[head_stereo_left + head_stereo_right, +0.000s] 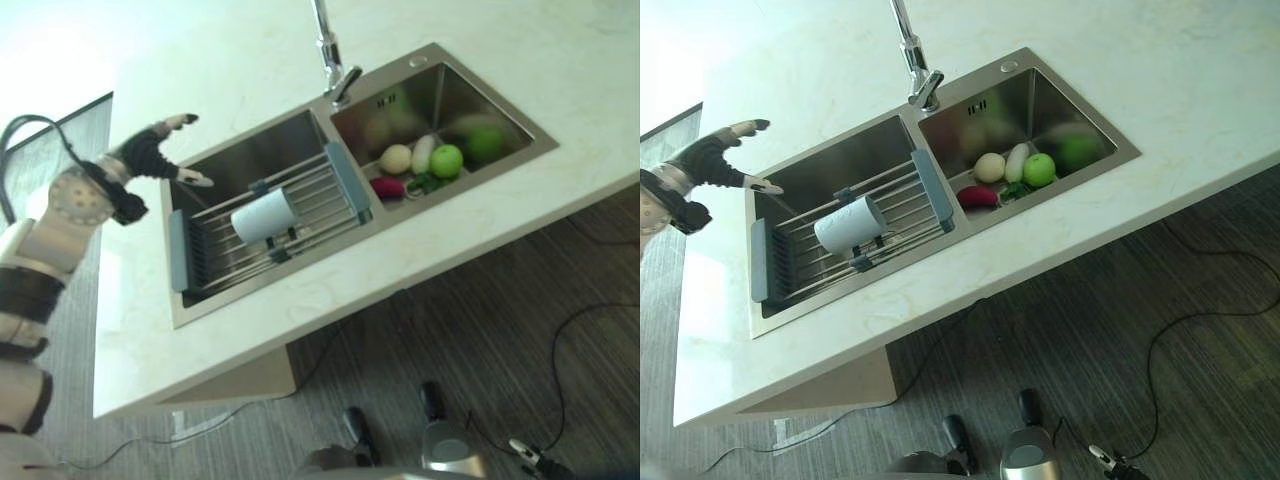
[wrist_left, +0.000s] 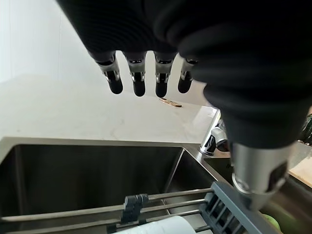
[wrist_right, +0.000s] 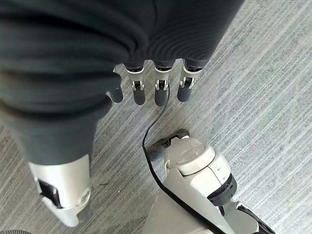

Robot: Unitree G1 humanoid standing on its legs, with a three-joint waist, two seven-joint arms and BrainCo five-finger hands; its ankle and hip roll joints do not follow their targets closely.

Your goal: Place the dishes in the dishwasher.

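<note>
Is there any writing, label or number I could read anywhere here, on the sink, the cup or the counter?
None can be read.
The sink: small dark marks on the back wall under the tap, too small to read.
The white cup on the rack: no print shows.
The counter: plain, no signs.

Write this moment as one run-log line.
left robot hand: open, above sink | right robot hand: open, idle | cup: lying on rack
</note>
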